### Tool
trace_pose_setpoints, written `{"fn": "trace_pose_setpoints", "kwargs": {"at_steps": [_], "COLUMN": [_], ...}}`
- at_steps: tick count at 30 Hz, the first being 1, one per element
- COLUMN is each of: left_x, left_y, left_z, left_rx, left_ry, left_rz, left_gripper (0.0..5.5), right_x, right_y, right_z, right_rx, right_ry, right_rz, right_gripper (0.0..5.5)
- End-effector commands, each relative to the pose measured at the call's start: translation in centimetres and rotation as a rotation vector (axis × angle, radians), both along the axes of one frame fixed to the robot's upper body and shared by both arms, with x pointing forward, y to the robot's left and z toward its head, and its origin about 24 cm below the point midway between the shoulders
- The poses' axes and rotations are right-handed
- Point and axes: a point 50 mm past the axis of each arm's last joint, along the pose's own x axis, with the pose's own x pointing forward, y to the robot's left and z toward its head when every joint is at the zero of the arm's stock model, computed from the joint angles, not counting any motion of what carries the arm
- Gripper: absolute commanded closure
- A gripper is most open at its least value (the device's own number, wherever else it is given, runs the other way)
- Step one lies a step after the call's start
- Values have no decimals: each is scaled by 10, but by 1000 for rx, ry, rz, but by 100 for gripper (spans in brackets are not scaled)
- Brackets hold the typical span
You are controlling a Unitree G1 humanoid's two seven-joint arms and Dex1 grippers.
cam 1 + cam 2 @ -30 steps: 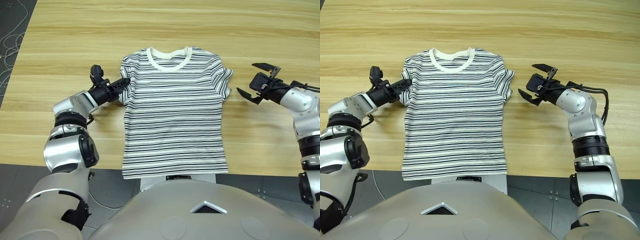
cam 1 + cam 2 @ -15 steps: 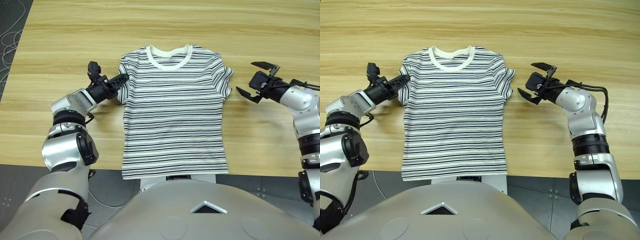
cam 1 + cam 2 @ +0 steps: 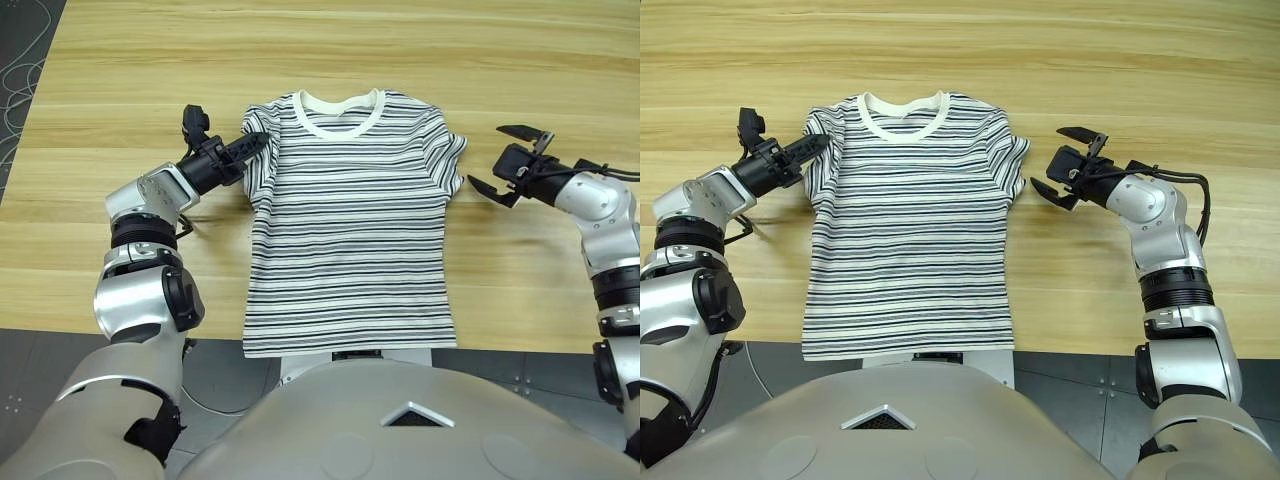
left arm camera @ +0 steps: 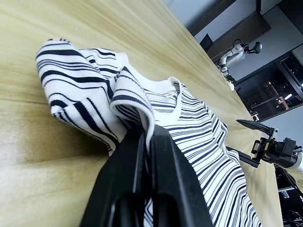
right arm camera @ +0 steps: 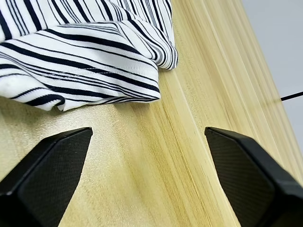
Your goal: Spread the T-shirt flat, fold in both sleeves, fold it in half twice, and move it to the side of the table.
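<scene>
Striped T-shirt (image 3: pixel 350 230) lying front-up near the middle of a wooden table (image 3: pixel 120 60), collar pointing away from the robot, hem at the near edge. The body of the shirt looks spread flat, but that first step is still under way. The left gripper (image 3: pixel 258 143) has its fingers clamped on the left sleeve (image 4: pixel 75 85), which is lifted and bunched at the shoulder, so the sleeve seems to be still being pulled straight, not yet folded. The right gripper (image 3: pixel 488 158) hovers just beside the right sleeve (image 3: pixel 452 160), fingers spread wide and holding nothing; that sleeve lies unfolded. Both halvings and the move to the table's side are yet to come.
</scene>
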Motion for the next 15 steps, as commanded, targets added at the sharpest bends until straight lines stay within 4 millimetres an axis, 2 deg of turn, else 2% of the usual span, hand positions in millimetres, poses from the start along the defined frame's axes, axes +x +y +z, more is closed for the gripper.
{"fn": "trace_pose_setpoints", "kwargs": {"at_steps": [1,8,12,15], "left_x": [5,3,6,9], "left_y": [11,34,40,37], "left_z": [9,10,19,25], "left_rx": [30,59,67,57], "left_ry": [-27,-28,-64,-99], "left_rz": [44,150,164,133], "left_gripper": [539,539,539,539], "right_x": [2,2,2,2], "right_y": [2,0,2,2], "right_z": [3,4,3,3], "right_rx": [0,0,2,1], "right_ry": [-5,-7,-4,-3], "right_rz": [12,8,14,17], "right_gripper": [109,109,109,109]}}
